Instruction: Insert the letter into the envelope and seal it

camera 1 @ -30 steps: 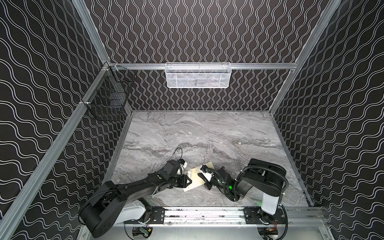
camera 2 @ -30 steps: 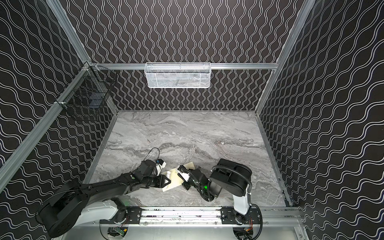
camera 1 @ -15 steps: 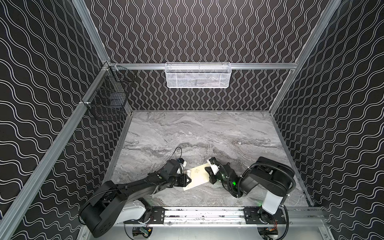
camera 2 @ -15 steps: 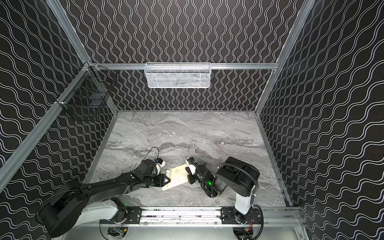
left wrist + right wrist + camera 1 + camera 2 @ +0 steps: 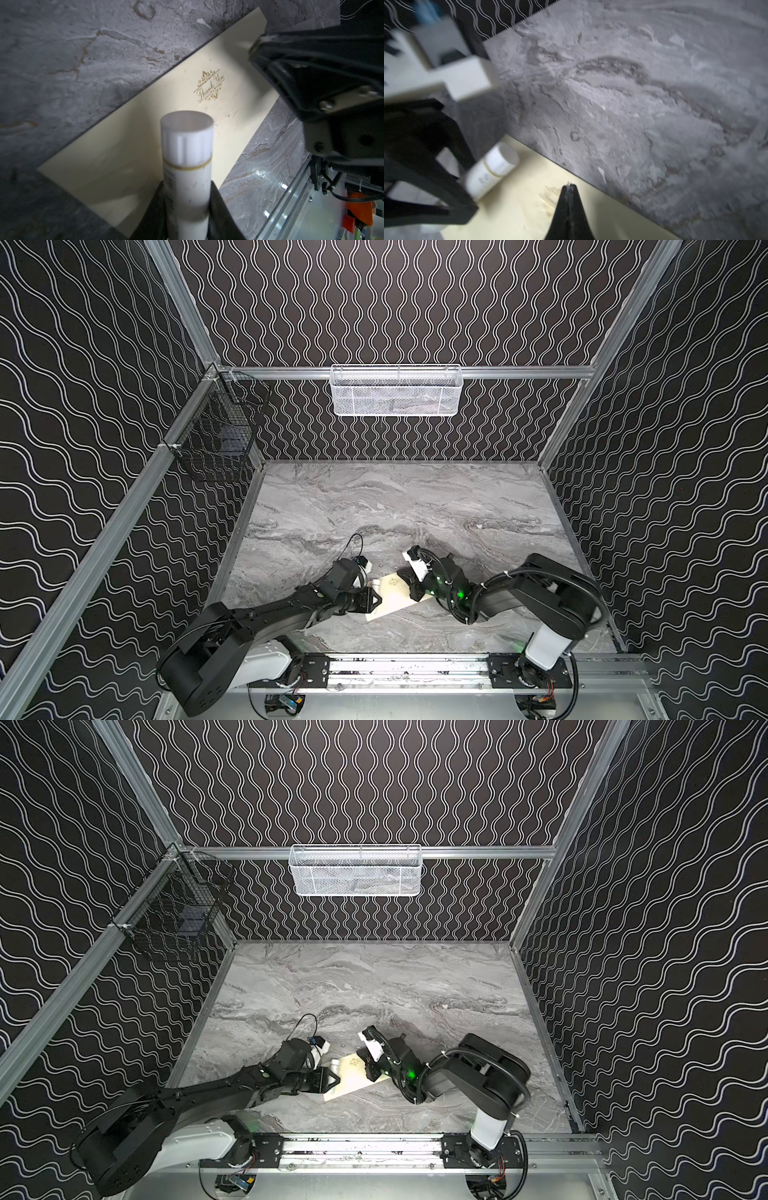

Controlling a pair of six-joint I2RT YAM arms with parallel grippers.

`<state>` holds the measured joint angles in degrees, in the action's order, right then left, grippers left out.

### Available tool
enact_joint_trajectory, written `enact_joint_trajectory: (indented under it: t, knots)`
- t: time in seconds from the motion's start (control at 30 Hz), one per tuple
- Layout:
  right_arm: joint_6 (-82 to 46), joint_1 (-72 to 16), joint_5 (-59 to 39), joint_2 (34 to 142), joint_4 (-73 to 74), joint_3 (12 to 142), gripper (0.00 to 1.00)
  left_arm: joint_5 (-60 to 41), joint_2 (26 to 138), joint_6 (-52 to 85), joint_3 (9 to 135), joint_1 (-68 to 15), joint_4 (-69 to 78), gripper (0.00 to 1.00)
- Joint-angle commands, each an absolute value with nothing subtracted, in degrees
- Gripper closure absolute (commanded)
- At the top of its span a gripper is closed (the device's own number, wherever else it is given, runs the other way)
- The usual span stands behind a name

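The cream envelope (image 5: 392,599) (image 5: 352,1078) lies flat on the marble table near the front, with its gold "Thank You" emblem (image 5: 209,87) facing up. My left gripper (image 5: 373,600) (image 5: 187,188) is shut on a white glue stick (image 5: 187,143) (image 5: 492,167), whose capped end hangs over the envelope's left part. My right gripper (image 5: 406,581) (image 5: 569,185) is shut with nothing in it. Its tips sit over the envelope (image 5: 519,209) beside the emblem, at the right end. The letter is out of view.
A white mesh basket (image 5: 397,391) hangs on the back wall and a black wire basket (image 5: 216,439) on the left wall. A metal rail (image 5: 407,668) runs along the table's front edge. Patterned walls close in three sides.
My right gripper has moved slightly back and up over the envelope, and its arm has swung outward. The envelope now lies flatter. The left gripper has stayed still with the glue stick.
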<state>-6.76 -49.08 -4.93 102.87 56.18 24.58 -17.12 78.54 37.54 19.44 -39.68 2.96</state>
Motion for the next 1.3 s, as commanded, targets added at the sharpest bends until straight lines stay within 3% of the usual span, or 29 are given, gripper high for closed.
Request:
enact_joint_trajectory:
  t: [0.0, 0.13, 0.43, 0.6, 0.77, 0.93, 1.0, 1.27]
  knots:
    - [-10.3, -47.0, -3.8, 107.4, 63.8, 22.9, 1.0, -14.2, 78.6, 37.6, 19.1, -39.5, -1.2, 1.0]
    - [-13.2, -43.1, -3.4, 110.9, 66.4, 20.0, 1.0, -14.2, 77.9, 37.8, 18.7, -39.5, -1.3, 1.0]
    - [-11.1, -40.7, -0.6, 102.6, 63.0, 17.2, 1.0, -14.8, 78.0, 37.3, 18.7, -39.2, -0.6, 1.0]
    - [-10.1, -40.7, -3.2, 92.1, 57.2, 17.0, 1.0, -15.0, 78.4, 36.2, 19.2, -39.2, 0.6, 1.0]
    - [-11.3, -40.9, -9.1, 78.6, 41.2, 17.7, 0.99, -17.0, 77.4, 32.9, 22.3, -40.0, -0.3, 1.0]
    - [-15.7, -40.8, -13.0, 66.1, 27.6, 17.8, 0.86, -18.1, 73.1, 27.2, 27.2, -40.9, -2.7, 1.0]
    - [-16.6, -40.8, -13.7, 61.2, 19.3, 20.3, 0.75, -18.9, 71.7, 24.1, 28.8, -41.2, -2.4, 1.0]
    - [-16.3, -40.6, -15.2, 49.4, -9.7, 33.0, 0.65, -19.5, 69.1, 16.1, 31.9, -44.8, 6.4, 1.0]
